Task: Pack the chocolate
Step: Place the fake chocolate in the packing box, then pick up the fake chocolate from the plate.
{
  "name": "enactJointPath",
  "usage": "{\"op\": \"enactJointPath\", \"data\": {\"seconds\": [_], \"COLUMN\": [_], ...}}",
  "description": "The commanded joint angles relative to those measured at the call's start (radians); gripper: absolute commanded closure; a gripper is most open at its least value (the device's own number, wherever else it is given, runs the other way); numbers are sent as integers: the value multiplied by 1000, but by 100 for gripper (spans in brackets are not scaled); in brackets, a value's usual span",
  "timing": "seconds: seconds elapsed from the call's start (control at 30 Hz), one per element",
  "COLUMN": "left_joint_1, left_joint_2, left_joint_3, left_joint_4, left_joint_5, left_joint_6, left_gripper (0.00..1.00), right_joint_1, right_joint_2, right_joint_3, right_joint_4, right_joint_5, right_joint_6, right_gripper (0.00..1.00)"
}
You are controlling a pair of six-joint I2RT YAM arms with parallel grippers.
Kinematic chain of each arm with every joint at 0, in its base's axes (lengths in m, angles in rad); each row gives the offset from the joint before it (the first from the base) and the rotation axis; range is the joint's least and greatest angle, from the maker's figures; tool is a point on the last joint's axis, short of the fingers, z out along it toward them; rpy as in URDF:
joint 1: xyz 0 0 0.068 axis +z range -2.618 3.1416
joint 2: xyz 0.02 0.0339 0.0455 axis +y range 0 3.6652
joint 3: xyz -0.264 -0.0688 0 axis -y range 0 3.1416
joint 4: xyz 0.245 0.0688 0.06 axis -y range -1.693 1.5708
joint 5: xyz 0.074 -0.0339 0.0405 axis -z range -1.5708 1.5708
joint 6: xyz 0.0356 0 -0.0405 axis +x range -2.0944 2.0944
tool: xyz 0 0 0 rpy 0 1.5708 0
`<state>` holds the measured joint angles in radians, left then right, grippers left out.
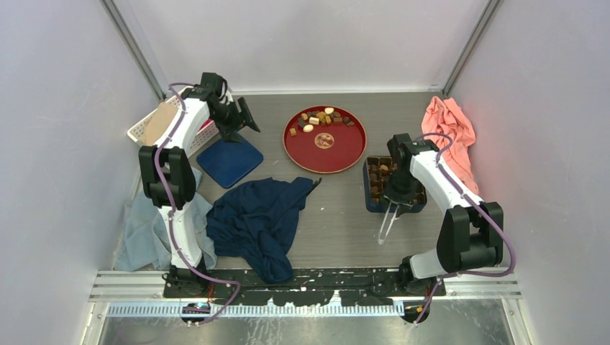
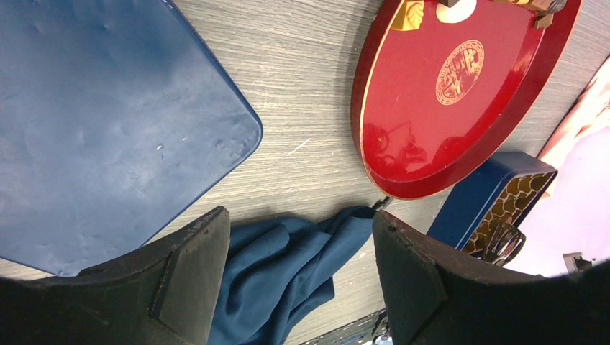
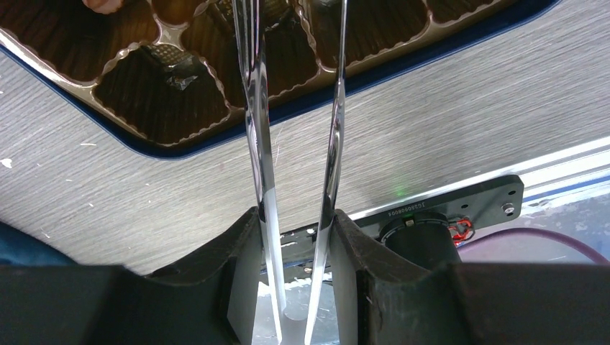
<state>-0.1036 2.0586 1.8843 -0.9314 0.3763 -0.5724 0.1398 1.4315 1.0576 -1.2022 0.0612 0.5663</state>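
Chocolate (image 1: 320, 118): most pieces lie loose in a cluster on the far part of the red round tray (image 1: 327, 157), with dark brown, light brown and cream mixed together. A few more sit in the gridded cells of the navy box (image 1: 368, 188), just right of the tray. From above, the right arm covers much of that box. The right wrist view shows gold-brown scalloped cells along the box's near edge. Most of these are empty; one holds a small dark lump too unclear to name.

Right gripper (image 3: 295, 233): it hangs over the near edge of the box with its fingers closed partway on a pair of metal tongs (image 3: 257, 122), one blade against each pad. The blades run out over the cells, spread apart. Their tips are cut off at the frame edge, so it cannot be told whether they hold a piece. The joined end of the tongs points toward the near table edge.

Left gripper (image 2: 298, 280): it is raised at the far left with its fingers wide apart and nothing between them. Below it a blue square lid (image 1: 230, 159) lies flat on the grey wood-grain table (image 1: 338, 215), left of the tray.

Around these:
- A dark blue cloth (image 1: 259, 223) lies crumpled on the near side of the lid, one corner reaching toward the tray.
- A white basket (image 1: 138, 134) sits at the far left, behind the left arm.
- A pale blue cloth (image 1: 140, 237) lies by the left arm's base.
- A salmon-pink cloth (image 1: 449, 126) lies at the far right, beyond the box.
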Motion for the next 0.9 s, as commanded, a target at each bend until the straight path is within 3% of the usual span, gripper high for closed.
{"op": "enactJointPath", "data": {"seconds": [0.0, 0.47, 0.67, 0.87], "left_joint_1": [0, -4, -4, -5], "left_joint_2": [3, 22, 29, 34], "left_joint_3": [39, 50, 58, 73], "left_joint_4": [39, 50, 52, 50], "left_joint_5": [29, 29, 29, 28], "left_joint_6": [-11, -24, -28, -26], "left_gripper": [27, 27, 27, 27], "right_joint_1": [-7, -7, -8, -6], "right_joint_2": [7, 28, 11, 28], "right_joint_3": [54, 89, 111, 307], "right_joint_4": [-18, -36, -34, -142], "right_joint_5": [16, 27, 32, 40], "right_joint_6": [-19, -40, -45, -88], "right_gripper": [59, 54, 56, 62]}}
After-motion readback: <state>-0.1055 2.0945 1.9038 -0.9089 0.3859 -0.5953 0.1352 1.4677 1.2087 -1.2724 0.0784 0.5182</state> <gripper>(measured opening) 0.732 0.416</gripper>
